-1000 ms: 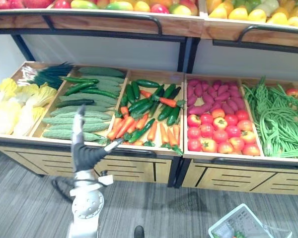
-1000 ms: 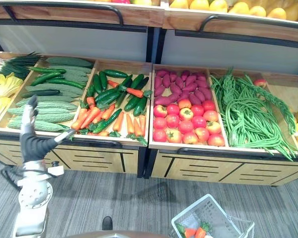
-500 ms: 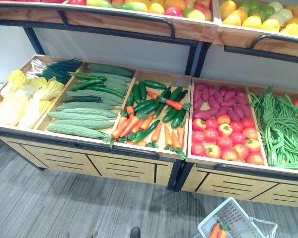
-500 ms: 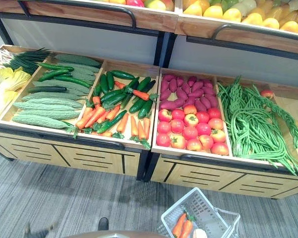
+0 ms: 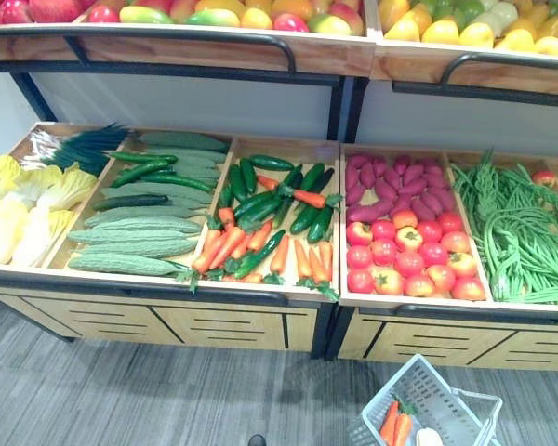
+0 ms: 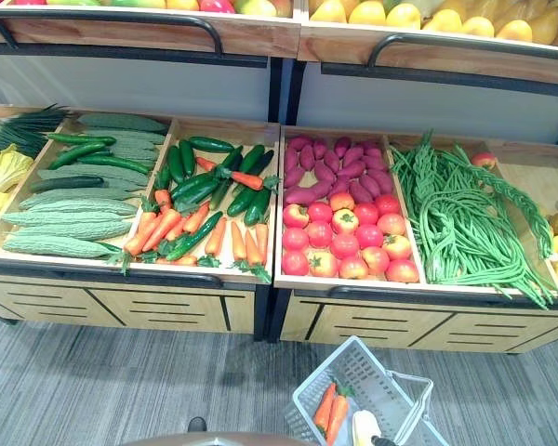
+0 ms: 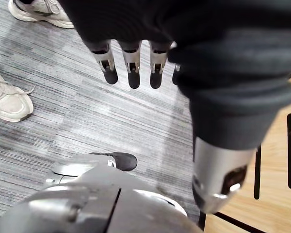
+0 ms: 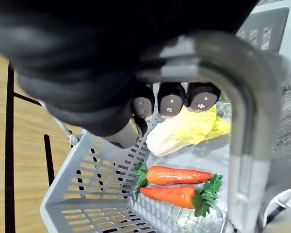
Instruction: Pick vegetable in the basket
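Observation:
A grey plastic basket [image 6: 358, 386] hangs low in front of the vegetable stand, over the grey floor. In it lie two carrots [image 8: 182, 174] with green tops and a pale yellow cabbage [image 8: 182, 131]. My right hand [image 8: 172, 102] is shut on the basket's grey handle [image 8: 242, 121], fingers curled round it. My left hand [image 7: 131, 63] hangs beside the stand's wooden front, fingers straight, pointing at the floor and holding nothing.
The wooden stand holds bins of cabbages [image 5: 23, 200], bitter gourds [image 5: 130, 246], cucumbers with carrots [image 5: 260, 218], tomatoes [image 5: 409, 255] under purple sweet potatoes, and green beans [image 5: 521, 228]. Fruit fills the shelf above. A person's pale shoes [image 7: 7, 99] stand on the floor nearby.
My left hand, raised in front of the gourd bin a second ago, has dropped out of the eye views. The camera has shifted, bringing more of the basket and its carrots into view.

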Motion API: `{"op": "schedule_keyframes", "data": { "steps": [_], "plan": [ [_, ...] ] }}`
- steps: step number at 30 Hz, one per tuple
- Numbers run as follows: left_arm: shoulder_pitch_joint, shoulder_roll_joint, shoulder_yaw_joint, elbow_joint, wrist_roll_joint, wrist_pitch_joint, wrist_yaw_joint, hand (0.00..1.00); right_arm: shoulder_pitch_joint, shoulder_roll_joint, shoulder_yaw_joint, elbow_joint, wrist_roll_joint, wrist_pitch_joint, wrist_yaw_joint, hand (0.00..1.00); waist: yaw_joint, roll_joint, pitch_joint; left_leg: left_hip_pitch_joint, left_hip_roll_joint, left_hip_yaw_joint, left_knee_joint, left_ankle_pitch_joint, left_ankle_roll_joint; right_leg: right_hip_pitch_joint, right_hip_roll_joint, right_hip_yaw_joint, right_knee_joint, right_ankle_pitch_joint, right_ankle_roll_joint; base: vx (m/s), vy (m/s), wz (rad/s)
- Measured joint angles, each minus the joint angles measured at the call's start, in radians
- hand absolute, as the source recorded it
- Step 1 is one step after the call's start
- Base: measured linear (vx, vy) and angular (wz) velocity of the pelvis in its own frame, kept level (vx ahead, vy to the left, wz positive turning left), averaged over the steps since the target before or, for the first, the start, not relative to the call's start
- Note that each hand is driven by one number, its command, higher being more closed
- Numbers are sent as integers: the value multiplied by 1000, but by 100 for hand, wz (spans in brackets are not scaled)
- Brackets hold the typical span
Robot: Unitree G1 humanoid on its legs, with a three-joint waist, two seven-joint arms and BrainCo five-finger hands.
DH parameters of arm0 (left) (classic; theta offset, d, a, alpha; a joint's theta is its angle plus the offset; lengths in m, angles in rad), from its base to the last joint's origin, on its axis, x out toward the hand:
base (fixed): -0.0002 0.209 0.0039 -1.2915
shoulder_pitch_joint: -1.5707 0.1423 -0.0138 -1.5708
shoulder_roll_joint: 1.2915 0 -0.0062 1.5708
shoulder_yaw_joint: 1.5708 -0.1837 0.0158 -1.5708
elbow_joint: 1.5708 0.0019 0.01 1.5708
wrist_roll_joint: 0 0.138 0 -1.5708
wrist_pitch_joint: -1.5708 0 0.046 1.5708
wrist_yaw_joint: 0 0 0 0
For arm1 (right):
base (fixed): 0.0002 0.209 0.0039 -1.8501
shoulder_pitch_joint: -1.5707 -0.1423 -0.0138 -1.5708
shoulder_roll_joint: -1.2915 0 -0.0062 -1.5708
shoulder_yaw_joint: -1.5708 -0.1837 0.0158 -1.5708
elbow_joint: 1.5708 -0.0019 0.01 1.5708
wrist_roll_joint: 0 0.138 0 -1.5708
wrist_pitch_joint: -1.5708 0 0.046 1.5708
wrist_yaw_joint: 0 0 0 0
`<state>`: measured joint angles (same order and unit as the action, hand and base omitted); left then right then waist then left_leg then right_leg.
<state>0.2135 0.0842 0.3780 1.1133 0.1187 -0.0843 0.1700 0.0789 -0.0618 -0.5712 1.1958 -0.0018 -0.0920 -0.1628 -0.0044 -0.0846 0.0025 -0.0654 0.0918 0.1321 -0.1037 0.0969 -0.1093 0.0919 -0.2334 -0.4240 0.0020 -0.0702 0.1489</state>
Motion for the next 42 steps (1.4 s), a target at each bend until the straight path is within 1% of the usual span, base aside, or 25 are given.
{"op": "schedule_keyframes", "data": {
  "steps": [3, 4, 7, 8, 10, 11, 12, 14, 15, 17, 18, 21, 22, 23, 25, 26, 28, 31, 32, 33, 34, 36, 38, 40, 42],
  "plan": [
    [-3, 8, -22, 0, -27, 0, -20, 0, -6, 0, -6, 0, 0, 0, 4, 100, -3, -7, 18, 17, -1, 7, 0, -12, 0, 2, -5, 8, 20, -11, -20, 41, -7, -9],
    [-2, 10, -33, 1, -29, 0, -22, 0, -11, 0, -11, -3, 0, -1, 7, 100, -8, -9, 35, 43, -1, 24, 0, -31, 7, -3, -15, 30, 67, -23, -40, 48, 20, -25],
    [0, 23, -76, 3, -28, 0, -22, 0, -15, 3, -8, -13, 1, -4, 11, 100, -22, -7, 46, 75, 14, 63, 1, -51, 5, -78, -26, 100, 214, -20, -60, 43, 52, -55],
    [-10, 31, -93, 3, -27, 0, -19, 0, -26, 6, -7, -13, 2, -4, 12, 100, -18, 0, 56, 90, 38, 110, 5, -56, 0, -132, -7, 164, 273, 12, -96, 55, 65, -117],
    [-11, 46, -106, 3, -23, 0, -17, 0, -33, 24, 3, -27, 3, -7, 12, 100, -15, 6, 74, 124, 67, 193, 7, -66, -1, -175, 26, 237, 289, 80, -93, 45, 68, -139],
    [-18, 48, -106, 3, -23, 0, -17, 0, -33, 37, 26, -44, 3, -9, 12, 100, -17, -4, 92, 146, 70, 258, 8, -72, 4, -190, 34, 255, 274, 115, -92, 20, 108, -154],
    [-34, 60, -107, 3, -19, 1, -18, 0, -36, 44, 38, -52, 3, -12, 13, 100, -18, -17, 106, 163, 66, 326, 9, -82, 18, -200, 33, 240, 241, 155, -100, 7, 114, -155],
    [-54, 55, -127, 1, 0, 0, -23, 0, -39, 39, 64, -61, 3, -18, 13, 100, -14, -8, 116, 154, 87, 445, 40, -105, 55, -196, 36, 149, 136, 238, -133, -38, 84, -161],
    [-63, 53, -132, -3, 13, 0, -21, 0, -45, 35, 70, -74, 3, -23, 13, 100, -21, 2, 125, 159, 81, 516, 50, -116, 69, -218, -5, 5, 259, 152, -163, -50, 61, -157],
    [-75, 49, -151, -3, 13, 2, -21, 0, -43, 16, 68, -82, 3, -22, 12, 100, -20, 17, 134, 182, 72, 612, 59, -124, 82, -202, -64, -147, 445, 34, -159, -18, 54, -136],
    [-76, 48, -157, -4, 13, 1, -21, 0, -43, 14, 68, -81, 2, -21, 14, 100, -18, 24, 138, 193, 73, 654, 64, -124, 82, -172, -78, -196, 482, 17, -167, -4, 5, -143],
    [-72, 44, -159, 3, 0, 4, -24, 0, -49, 24, 62, -79, 0, -20, 18, 100, -15, 25, 139, 209, 74, 787, 97, -124, 82, -104, -121, -292, 438, -9, -139, -3, -132, -156],
    [-73, 40, -158, 3, -21, 7, -27, 0, -55, 24, 61, -79, -1, -19, 20, 100, -14, 21, 138, 209, 80, 833, 121, -125, 80, -108, -100, -306, 364, -23, -100, -22, -303, -172],
    [-77, 29, -157, 5, -49, 7, -33, 0, -56, 14, 57, -79, -1, -16, 19, 100, -14, 36, 140, 209, 94, 864, 142, -128, 76, -104, -59, -302, 283, -31, -86, -19, -345, -168],
    [-98, 9, -158, 33, -94, 6, -46, 0, -54, -3, 46, -69, -1, -10, 18, 100, -20, 70, 150, 206, 122, 901, 173, -137, 57, -105, 8, -250, 168, -27, -81, -18, -342, -134],
    [-111, -3, -157, 42, -117, 7, -50, 0, -48, -20, 23, -58, 1, -7, 17, 100, -31, 99, 150, 208, 154, 909, 210, -142, 49, -104, 36, -224, 143, -19, -86, -6, -285, -94],
    [-115, -5, -156, 39, -123, 4, -56, 0, -31, -20, 3, -42, 2, -1, 14, 100, -51, 111, 145, 208, 199, 903, 288, -142, 49, -87, 60, -207, 119, -19, -89, -16, -229, -45],
    [-129, -14, -126, 41, -197, 1, -60, 0, -3, -24, -5, -36, 4, -3, 3, 100, -55, 120, 142, 205, 326, 908, 500, -142, 49, -91, 112, -125, 105, -31, -109, -100, -159, -89],
    [-128, -22, -107, 41, -221, 0, -61, 0, 8, -41, 18, -36, 3, -5, 5, 100, -56, 129, 143, 206, 375, 893, 581, -138, 54, -94, 136, -78, 107, -35, -126, -33, -98, -116],
    [-128, -37, -85, 40, -244, -1, -62, 0, 11, -55, 32, -33, 2, -4, 7, 100, -61, 133, 144, 188, 398, 813, 644, -117, 64, -95, 148, -28, 108, -34, -139, 0, -85, -119],
    [-128, -41, -82, 38, -266, -1, -63, 0, 11, -63, 31, -34, 2, -4, 8, 100, -64, 133, 143, 167, 392, 742, 668, -101, 61, -101, 147, -2, 112, -34, -142, 29, -11, -122],
    [-131, -67, -74, 27, -313, -14, -65, 0, -1, -103, 56, -32, 1, -5, 13, 100, -65, 127, 146, 112, 242, 423, 604, -190, 17, -141, 123, 126, 125, -32, -139, 34, 67, -140],
    [-130, -81, -74, 21, -339, -24, -64, 0, -2, -115, 89, -24, 1, -7, 17, 100, -64, 127, 146, 107, 147, 247, 512, -245, -4, -145, 124, 207, 118, -23, -133, 41, 112, -139],
    [-130, -82, -77, 20, -349, -30, -68, 0, 1, -116, 112, -8, 1, -9, 19, 100, -63, 126, 146, 99, 104, 137, 426, -260, -17, -143, 131, 271, 113, -22, -132, 36, 141, -116],
    [-131, -83, -75, 18, -352, -39, -70, 0, -1, -118, 128, -5, 1, -9, 20, 100, -56, 126, 145, 61, 69, -7, 319, -266, -18, -156, 134, 355, 103, -8, -108, 14, 195, -107]
  ]
}}
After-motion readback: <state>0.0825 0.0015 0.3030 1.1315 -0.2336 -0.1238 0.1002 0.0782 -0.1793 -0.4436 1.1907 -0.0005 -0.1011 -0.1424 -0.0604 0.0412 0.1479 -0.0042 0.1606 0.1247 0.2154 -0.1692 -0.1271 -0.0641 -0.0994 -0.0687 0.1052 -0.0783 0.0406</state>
